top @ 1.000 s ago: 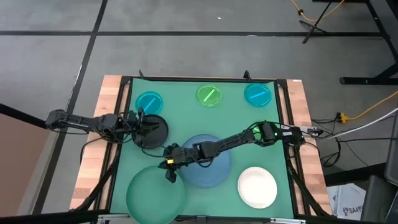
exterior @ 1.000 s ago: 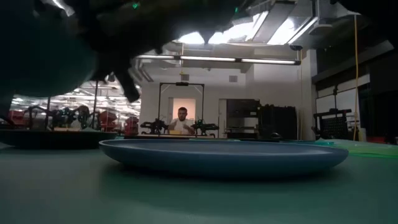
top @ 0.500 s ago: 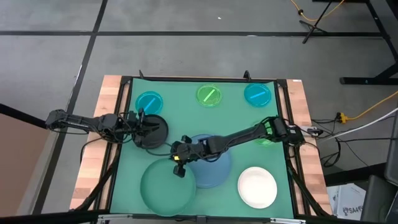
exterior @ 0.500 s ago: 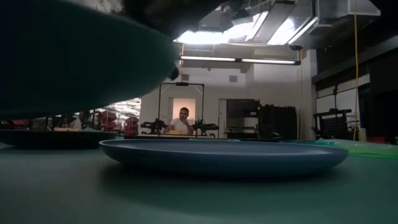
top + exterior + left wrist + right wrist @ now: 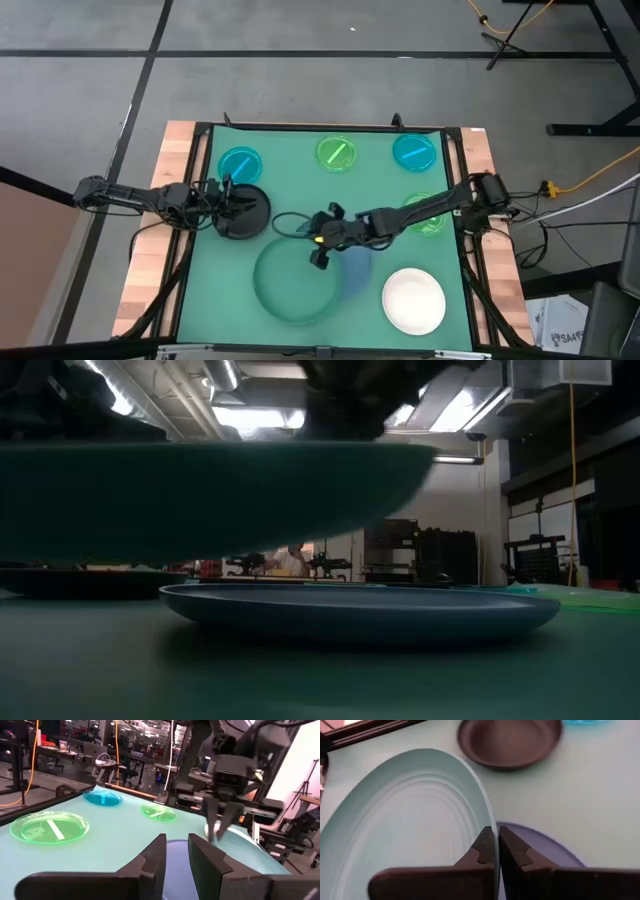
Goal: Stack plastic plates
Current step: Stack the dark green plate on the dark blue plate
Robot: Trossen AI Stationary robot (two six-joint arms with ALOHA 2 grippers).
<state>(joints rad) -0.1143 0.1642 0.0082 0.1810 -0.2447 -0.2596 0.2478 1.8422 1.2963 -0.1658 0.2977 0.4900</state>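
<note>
My right gripper [image 5: 318,250] [image 5: 496,845] is shut on the large dark-green plate [image 5: 290,285] [image 5: 405,820], which hangs in the air [image 5: 200,490] and overlaps the left part of the large blue plate [image 5: 352,272] [image 5: 360,610]. The blue plate lies flat on the mat. My left gripper [image 5: 228,203] [image 5: 177,855] waits at the table's left over the black plate [image 5: 250,210] [image 5: 510,740], with a narrow gap between its fingers. The white plate [image 5: 413,300] lies near the right corner. My right gripper pinches the dark-green plate's rim [image 5: 491,837] between its two fingers, at the plate's far-right side [image 5: 312,258]. The fingers come from the table's right, slanting down. The plate is lifted clear and roughly level, part of it above the blue plate.
Small plates lie along the far edge: cyan [image 5: 240,163], lime-green [image 5: 337,153], cyan [image 5: 413,151]. Another lime-green plate [image 5: 427,215] sits under my right arm. The wooden table border [image 5: 180,150] frames the green mat. Beyond the far edge a person sits in the room.
My right gripper has moved toward the table's right, carrying the dark-green plate from the near-left part of the mat until it overlaps the blue plate's left side. The plate has stayed lifted and about level. The gripper has stayed shut on the rim.
</note>
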